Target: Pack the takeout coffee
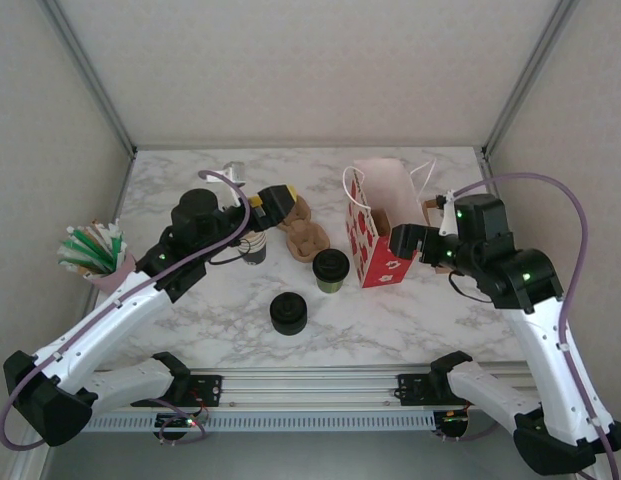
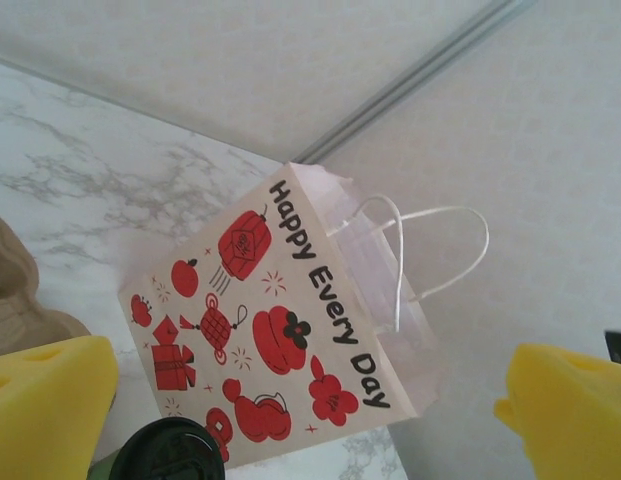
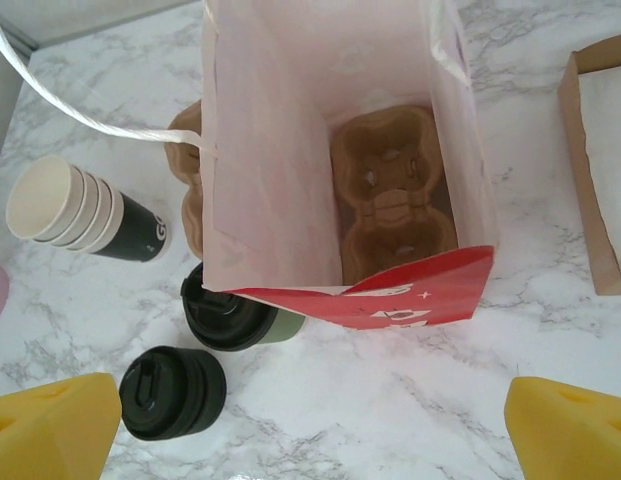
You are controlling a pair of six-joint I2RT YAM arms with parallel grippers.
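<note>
While the black-lidded dark paper cup (image 1: 331, 268) stands beside the red-and-pink paper bag (image 1: 374, 252), the left gripper (image 2: 306, 392) and right gripper (image 3: 310, 405) hang wide open, empty.

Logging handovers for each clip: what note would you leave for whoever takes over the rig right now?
Left gripper: open, empty, left of the bag.
Right gripper: open, empty, beside the bag.
Coffee: lidded, upright on the table, next to the bag.
Done: the bag stands open with a carrier at its bottom.
Left: lift the coffee into the bag.
</note>
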